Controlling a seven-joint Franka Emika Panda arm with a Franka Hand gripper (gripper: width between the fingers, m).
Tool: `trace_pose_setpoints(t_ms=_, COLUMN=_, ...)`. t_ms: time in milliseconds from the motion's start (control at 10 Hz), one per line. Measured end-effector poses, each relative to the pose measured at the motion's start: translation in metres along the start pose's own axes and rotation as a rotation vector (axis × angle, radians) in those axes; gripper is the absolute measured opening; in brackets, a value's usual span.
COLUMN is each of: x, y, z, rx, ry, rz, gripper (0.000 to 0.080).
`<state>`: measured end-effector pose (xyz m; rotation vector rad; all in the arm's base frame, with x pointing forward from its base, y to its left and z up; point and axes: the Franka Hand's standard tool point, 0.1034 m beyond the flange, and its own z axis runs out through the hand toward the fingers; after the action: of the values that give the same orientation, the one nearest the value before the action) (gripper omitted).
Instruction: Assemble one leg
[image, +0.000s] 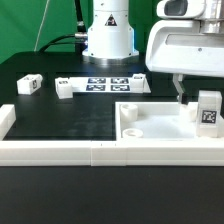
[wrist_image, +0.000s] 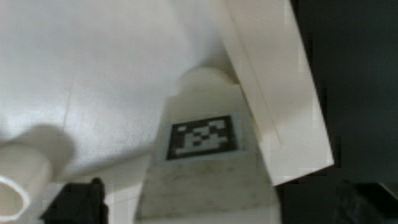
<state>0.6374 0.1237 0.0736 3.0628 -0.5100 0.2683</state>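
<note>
Nearest me runs the border rail (image: 100, 152). Beyond it, at my three o'clock, one leg (image: 208, 111) (wrist_image: 199, 150) stands upright on the white panel (image: 150, 122) (wrist_image: 89, 70). My gripper (image: 183, 100) hangs spread wide around it. Farther, at ten o'clock, two more legs (image: 29, 85) lie.

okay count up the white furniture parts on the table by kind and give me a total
Legs: 4, one standing on the panel, three loose on the mat
Large flat panel: 1
Marker board, not furniture: 1
Border rail, not furniture: 1
Total furniture parts visible: 5
</note>
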Motion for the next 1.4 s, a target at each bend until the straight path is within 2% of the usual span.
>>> trace_pose_setpoints(t_ms=300, x=0.0027, y=0.0052, z=0.0005, rx=-0.015, ry=0.004, rz=-0.221, gripper=0.0649)
trace_pose_setpoints(t_ms=400, x=0.0027, y=0.0052, z=0.0005, rx=-0.015, ry=0.004, rz=-0.219, gripper=0.0649)
trace_pose_setpoints(t_ms=600, x=0.0030, y=0.0056, z=0.0006, rx=-0.015, ry=0.004, rz=-0.218, gripper=0.0401)
trace_pose_setpoints(t_ms=700, x=0.0027, y=0.0057, z=0.0008, rx=-0.015, ry=0.004, rz=-0.204, gripper=0.0401)
trace_pose_setpoints(t_ms=800, x=0.0028, y=0.0060, z=0.0009, rx=-0.015, ry=0.004, rz=-0.180, gripper=0.0291)
trace_pose_setpoints(t_ms=1000, x=0.0028, y=0.0061, z=0.0010, rx=-0.014, ry=0.004, rz=-0.085, gripper=0.0291)
trace_pose_setpoints(t_ms=1400, x=0.0003, y=0.0045, z=0.0016, rx=-0.005, ry=-0.001, rz=0.449, gripper=0.0291)
